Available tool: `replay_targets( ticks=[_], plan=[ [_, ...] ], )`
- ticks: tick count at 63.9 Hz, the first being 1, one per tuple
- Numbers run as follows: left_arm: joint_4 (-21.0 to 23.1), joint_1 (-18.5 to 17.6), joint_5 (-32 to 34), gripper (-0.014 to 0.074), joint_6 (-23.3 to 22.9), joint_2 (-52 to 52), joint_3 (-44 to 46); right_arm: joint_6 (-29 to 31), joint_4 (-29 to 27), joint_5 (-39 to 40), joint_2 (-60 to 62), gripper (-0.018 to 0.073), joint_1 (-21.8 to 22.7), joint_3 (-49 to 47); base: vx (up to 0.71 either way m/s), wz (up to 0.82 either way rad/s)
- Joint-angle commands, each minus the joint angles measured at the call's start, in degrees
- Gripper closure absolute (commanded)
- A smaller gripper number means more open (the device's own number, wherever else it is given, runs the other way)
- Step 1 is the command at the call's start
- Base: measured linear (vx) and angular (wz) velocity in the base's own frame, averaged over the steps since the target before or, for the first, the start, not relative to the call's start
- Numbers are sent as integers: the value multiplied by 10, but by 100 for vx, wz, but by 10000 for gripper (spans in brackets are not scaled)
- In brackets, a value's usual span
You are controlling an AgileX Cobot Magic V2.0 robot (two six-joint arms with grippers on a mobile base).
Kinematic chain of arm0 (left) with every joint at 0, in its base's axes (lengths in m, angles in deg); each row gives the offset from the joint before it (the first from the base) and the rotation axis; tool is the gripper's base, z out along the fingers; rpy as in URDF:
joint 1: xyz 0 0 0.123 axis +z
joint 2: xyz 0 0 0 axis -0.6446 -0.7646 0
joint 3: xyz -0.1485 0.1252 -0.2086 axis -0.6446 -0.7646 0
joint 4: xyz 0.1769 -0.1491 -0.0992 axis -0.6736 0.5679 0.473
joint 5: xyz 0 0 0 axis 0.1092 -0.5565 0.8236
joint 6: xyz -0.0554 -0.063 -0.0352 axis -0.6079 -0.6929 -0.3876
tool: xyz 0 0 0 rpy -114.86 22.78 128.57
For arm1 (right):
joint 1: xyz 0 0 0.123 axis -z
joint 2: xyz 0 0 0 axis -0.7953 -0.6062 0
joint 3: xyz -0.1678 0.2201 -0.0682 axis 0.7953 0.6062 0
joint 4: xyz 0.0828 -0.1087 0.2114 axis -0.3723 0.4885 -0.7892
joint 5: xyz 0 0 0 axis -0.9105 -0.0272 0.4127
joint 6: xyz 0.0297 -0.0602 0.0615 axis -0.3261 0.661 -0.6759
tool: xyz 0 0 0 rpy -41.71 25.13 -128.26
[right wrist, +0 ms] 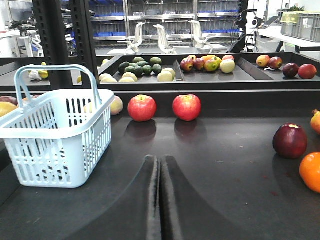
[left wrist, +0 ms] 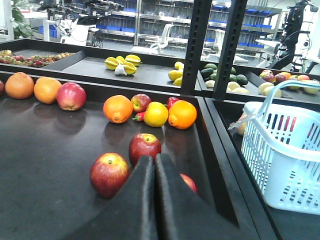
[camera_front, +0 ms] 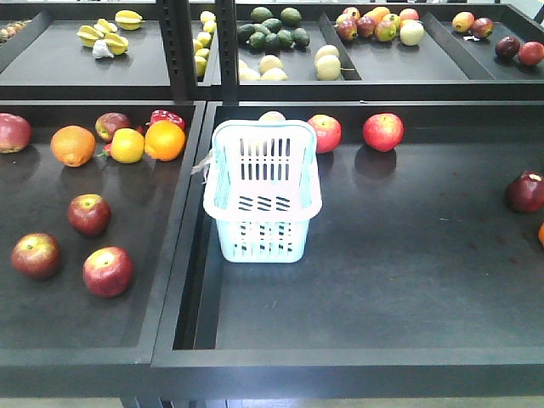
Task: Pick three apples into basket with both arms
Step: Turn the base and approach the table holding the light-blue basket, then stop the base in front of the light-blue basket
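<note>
Black fingers of the left gripper [left wrist: 154,159] were seen pressed together, with only a thin seam between them and nothing held. The right gripper [right wrist: 160,161] was likewise closed on nothing, low over the right tray [camera_front: 408,280].

Three dark red apples were laid close to one another in the left tray [camera_front: 51,327]. The front apple [camera_front: 108,271] was nearest the front rim, the left apple [camera_front: 35,255] was beside it, and the back apple [camera_front: 89,214] was a little farther in. In the left wrist view, two of them were shown just ahead of the closed fingers, and the third was partly hidden behind the right-hand finger.

The basket [camera_front: 263,191] was stood upright at the left end of the right tray, near the divider between the trays, with its handle raised and a white strip [camera_front: 202,167] hanging from its rim.

Farther back in the left tray, two oranges [camera_front: 73,145] and a yellow fruit [camera_front: 127,145] were grouped near the back rim. Two brighter red apples [camera_front: 383,132] were set along the back rim behind the basket, and a dark fruit [camera_front: 525,191] was placed at the right edge. Beyond, green fruit [camera_front: 276,30] and other produce were spread over the rear shelf [camera_front: 153,59].
</note>
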Motion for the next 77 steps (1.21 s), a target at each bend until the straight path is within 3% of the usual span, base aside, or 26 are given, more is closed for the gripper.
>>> replay_targets(
  ticks=[1,77],
  plan=[
    [2,-3,44,603,0,8,-11,0,4,38,6,564,4,9,9,-5],
    [2,-3,44,603,0,8,-11,0,4,38,6,564,4,9,10,-1]
  ],
)
